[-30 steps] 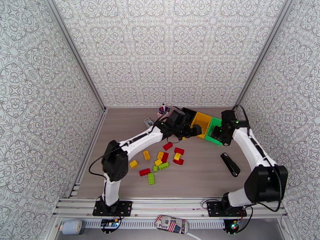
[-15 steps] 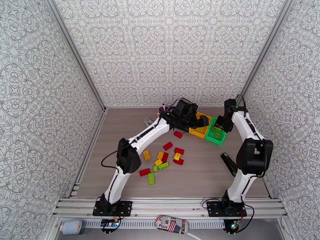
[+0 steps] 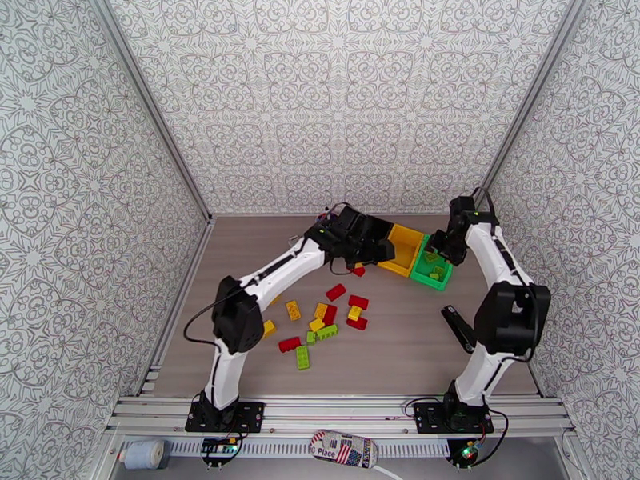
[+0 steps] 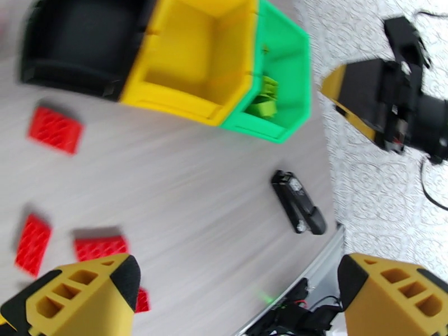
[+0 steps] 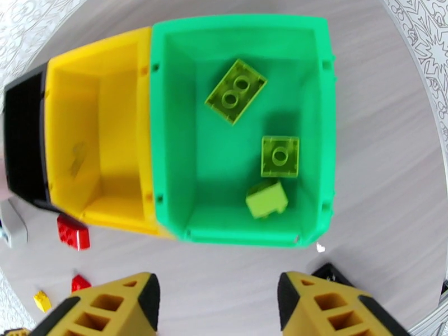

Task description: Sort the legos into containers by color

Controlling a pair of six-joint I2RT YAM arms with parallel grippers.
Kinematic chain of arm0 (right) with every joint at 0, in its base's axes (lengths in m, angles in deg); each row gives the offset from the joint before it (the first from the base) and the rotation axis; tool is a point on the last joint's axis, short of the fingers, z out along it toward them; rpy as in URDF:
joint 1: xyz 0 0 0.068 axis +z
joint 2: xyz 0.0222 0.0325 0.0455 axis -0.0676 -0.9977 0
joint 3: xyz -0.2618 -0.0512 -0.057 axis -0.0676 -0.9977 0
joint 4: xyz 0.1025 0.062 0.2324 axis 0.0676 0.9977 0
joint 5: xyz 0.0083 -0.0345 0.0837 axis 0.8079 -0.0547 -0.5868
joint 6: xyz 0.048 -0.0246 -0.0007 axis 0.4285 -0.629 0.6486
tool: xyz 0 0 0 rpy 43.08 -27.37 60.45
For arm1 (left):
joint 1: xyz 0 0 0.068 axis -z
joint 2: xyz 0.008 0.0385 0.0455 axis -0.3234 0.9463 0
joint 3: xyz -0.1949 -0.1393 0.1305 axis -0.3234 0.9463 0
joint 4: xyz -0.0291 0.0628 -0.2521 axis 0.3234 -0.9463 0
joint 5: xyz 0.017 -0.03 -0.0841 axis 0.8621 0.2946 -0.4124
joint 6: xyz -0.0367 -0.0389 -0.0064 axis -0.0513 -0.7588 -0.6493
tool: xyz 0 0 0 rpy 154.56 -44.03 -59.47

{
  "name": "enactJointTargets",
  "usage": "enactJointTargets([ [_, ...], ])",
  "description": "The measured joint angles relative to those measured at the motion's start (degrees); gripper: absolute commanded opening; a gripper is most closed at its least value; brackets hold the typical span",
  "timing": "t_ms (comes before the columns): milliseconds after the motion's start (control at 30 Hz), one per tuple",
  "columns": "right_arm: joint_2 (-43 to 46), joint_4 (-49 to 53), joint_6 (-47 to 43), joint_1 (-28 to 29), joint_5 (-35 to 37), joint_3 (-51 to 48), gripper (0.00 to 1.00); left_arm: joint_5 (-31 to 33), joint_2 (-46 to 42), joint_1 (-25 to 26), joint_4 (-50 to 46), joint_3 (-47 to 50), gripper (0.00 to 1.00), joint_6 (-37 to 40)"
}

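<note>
The black bin, the yellow bin and the green bin stand joined in a row at the back. The green bin holds three lime legos; the yellow bin looks bare. My right gripper hangs open and empty just above the green bin. My left gripper is open and empty over the black bin's front. One red lego lies just before the black bin. Several red, yellow and lime legos are scattered mid-table.
A black stapler-like object lies on the right side of the table, near my right arm. A small white box sits left of the black bin. The enclosure's patterned walls stand close behind the bins.
A red lego has appeared on the table in front of the black bin. My left gripper drew back to the left, uncovering the yellow bin. My right arm's elbow swung up.
</note>
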Motion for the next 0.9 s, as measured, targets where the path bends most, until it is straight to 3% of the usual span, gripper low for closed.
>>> enactJointTargets([
  [200, 6.7, -2.1, 0.6, 10.9, -0.9, -7.5, 0.62, 8.9, -12.5, -0.7, -0.7, 13.5, 0.98, -0.4],
  [567, 7.4, -7.2, 10.1, 41.5, 0.4, -16.9, 0.62, 19.7, -37.1, -6.6, -3.5, 44.2, 0.98, -7.2],
  [767, 2.4, -9.7, 16.1, 55.7, 1.2, -16.0, 0.62, 21.5, -49.3, -11.6, -7.0, 55.6, 0.98, -11.3],
  [900, -3.6, -10.7, 19.2, 61.9, 1.1, -13.4, 0.62, 21.7, -56.4, -15.8, -10.6, 60.5, 0.99, -12.6],
])
